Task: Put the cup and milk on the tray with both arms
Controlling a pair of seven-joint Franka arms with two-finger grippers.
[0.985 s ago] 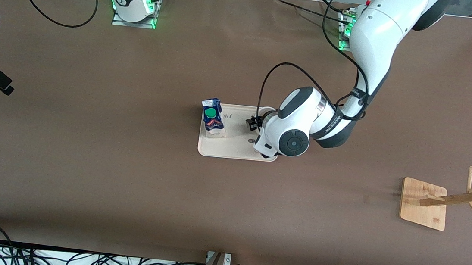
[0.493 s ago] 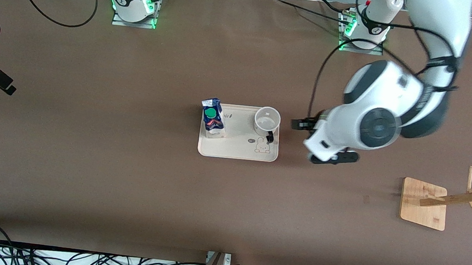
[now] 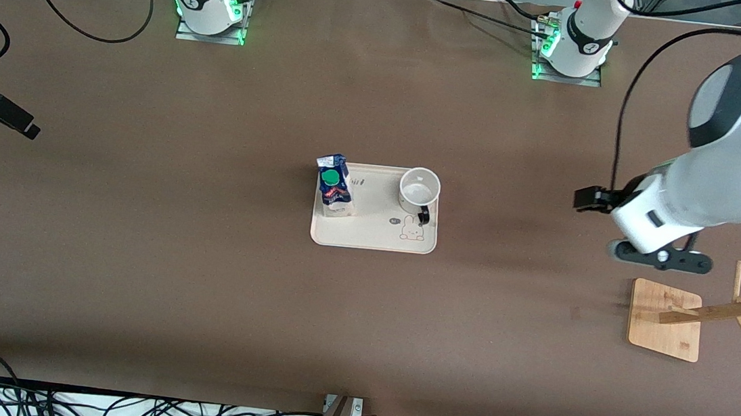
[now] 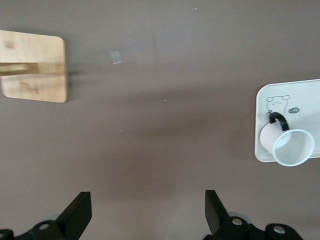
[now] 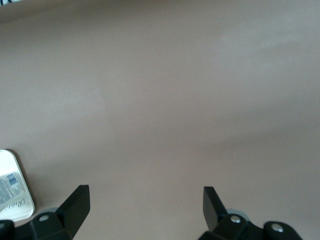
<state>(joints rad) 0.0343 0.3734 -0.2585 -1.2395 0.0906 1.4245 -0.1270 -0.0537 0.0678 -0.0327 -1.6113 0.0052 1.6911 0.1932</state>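
On the brown table (image 3: 203, 253) the tray (image 3: 368, 235) lies in the middle, with the milk (image 3: 334, 187) upright on its end toward the right arm and the cup (image 3: 419, 189) upright on its end toward the left arm. The left gripper (image 4: 147, 212) hangs over bare table between the tray and the bamboo rack base (image 3: 664, 320), its fingers (image 4: 80, 212) spread wide and holding nothing, well apart from the cup. The right gripper (image 5: 145, 210) waits over bare table near the right arm's end, fingers also wide and empty, with only a corner of the tray beside one finger.

Cream tray (image 3: 368, 235) (rabbit print), white cup (image 3: 419, 187)
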